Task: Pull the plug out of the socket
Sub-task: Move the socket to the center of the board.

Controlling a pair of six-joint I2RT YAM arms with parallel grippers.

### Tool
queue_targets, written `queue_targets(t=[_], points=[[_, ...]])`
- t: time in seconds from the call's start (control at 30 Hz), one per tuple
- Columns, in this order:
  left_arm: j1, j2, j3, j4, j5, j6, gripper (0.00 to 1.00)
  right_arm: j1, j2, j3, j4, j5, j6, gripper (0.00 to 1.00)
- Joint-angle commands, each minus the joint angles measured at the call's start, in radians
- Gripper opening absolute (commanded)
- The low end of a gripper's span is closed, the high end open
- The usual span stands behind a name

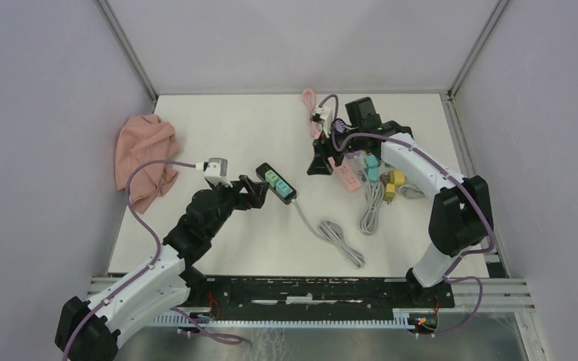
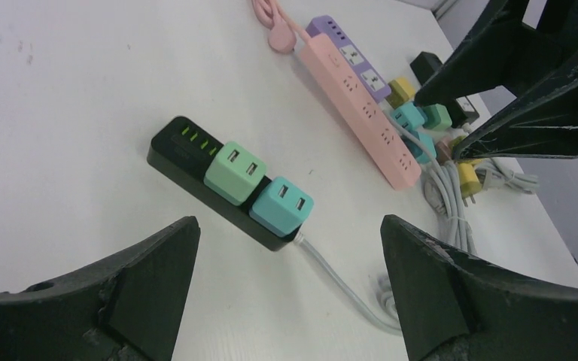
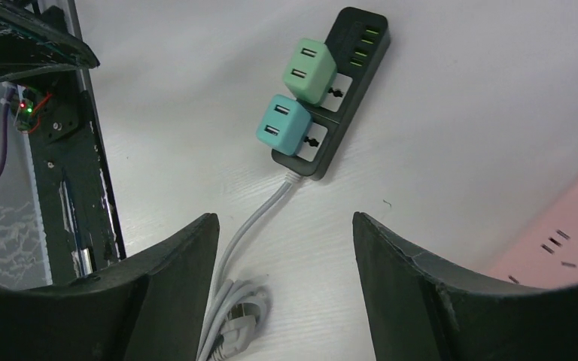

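Left arm [image 1: 196,226] extended low, left fingers [image 2: 143,301] spread before black strip [image 2: 169,150], right fingers [image 3: 173,301] parted, seemingly empty

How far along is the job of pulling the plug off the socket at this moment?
Done: nothing yet; the green plug and the teal plug both sit in the black socket strip. In hand: the left fingers stand wide open, facing the strip, touching neither plug; the right fingers are open too, holding nothing. Left: close on a plug and pull it out.
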Motion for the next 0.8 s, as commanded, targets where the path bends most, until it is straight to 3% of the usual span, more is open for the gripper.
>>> queue_targets(t=[0.0,0.33,0.6,0.77], points=[[0.01,-0.076,0.014,-0.099,0.002,-0.05,0.96,0.087,0.028,0.015,0.017,0.136,-0.037,0.72],[0.01,-0.292,-0.069,-0.243,-0.117,-0.107,0.99,0.211,0.102,0.065,-0.029,0.31,-0.056,0.74],[0.01,-0.325,-0.055,-0.291,-0.142,-0.088,0.99,0.309,0.165,0.125,-0.058,0.473,-0.069,0.78],[0.009,-0.334,-0.055,-0.302,-0.153,-0.085,0.99,0.337,0.172,0.121,0.003,0.565,0.013,0.88]])
